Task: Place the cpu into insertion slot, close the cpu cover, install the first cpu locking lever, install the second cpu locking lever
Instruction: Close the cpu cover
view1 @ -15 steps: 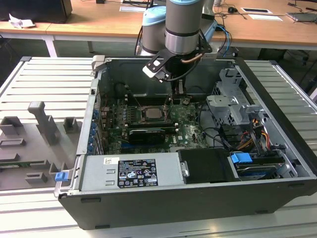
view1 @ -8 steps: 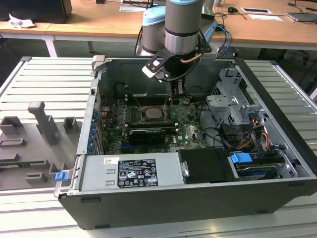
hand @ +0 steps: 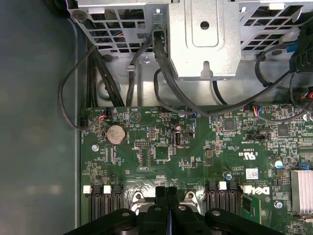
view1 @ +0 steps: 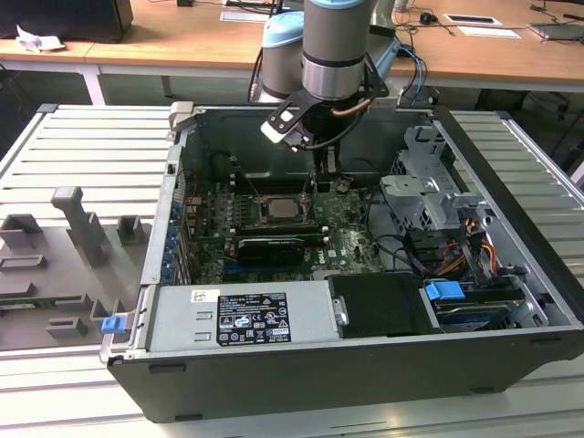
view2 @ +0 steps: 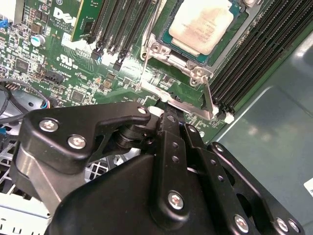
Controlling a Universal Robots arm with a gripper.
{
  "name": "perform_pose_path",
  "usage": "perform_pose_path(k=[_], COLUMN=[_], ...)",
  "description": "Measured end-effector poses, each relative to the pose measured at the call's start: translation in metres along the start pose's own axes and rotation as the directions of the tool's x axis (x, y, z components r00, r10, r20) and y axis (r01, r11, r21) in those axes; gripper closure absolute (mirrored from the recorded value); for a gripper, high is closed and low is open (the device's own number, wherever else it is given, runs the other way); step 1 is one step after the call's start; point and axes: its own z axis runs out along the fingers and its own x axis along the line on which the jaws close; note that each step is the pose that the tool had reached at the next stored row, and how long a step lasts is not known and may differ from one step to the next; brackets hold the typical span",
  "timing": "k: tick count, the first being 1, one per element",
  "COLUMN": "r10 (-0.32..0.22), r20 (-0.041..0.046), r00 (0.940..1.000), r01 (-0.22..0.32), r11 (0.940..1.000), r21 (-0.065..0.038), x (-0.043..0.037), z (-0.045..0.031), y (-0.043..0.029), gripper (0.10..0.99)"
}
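The cpu (view2: 199,23) (view1: 278,209), with its pale metal top, lies in the insertion slot (view1: 258,220) on the green motherboard. The silvery cpu cover (view2: 164,50) stands open at one side of it. One thin wire locking lever (view2: 146,58) stands raised at one side of the socket, and a second lever (view2: 209,94) stands raised at the opposite side. My gripper (view2: 168,119) (hand: 167,192) (view1: 320,180) is shut, fingers pressed together with nothing seen between them. Its tip sits at the socket's edge, against the open cover.
Long black memory slots (view2: 254,54) flank the socket on both sides. A metal drive cage (view1: 429,187) with cables stands at the exterior view's right and a power supply (view1: 242,315) at the front. The case walls (view1: 182,155) enclose the board.
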Motion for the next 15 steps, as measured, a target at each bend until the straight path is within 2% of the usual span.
perform_pose_path(k=[10, 15], r10=[0.0, 0.0], r20=[0.0, -0.0001], r00=[1.0, 1.0], r01=[0.0, 0.0], r11=[1.0, 1.0], r21=[0.0, 0.0], x=[0.0, -0.0002], z=[-0.0001, -0.0005], y=[-0.0019, -0.007], gripper=[0.98, 0.98])
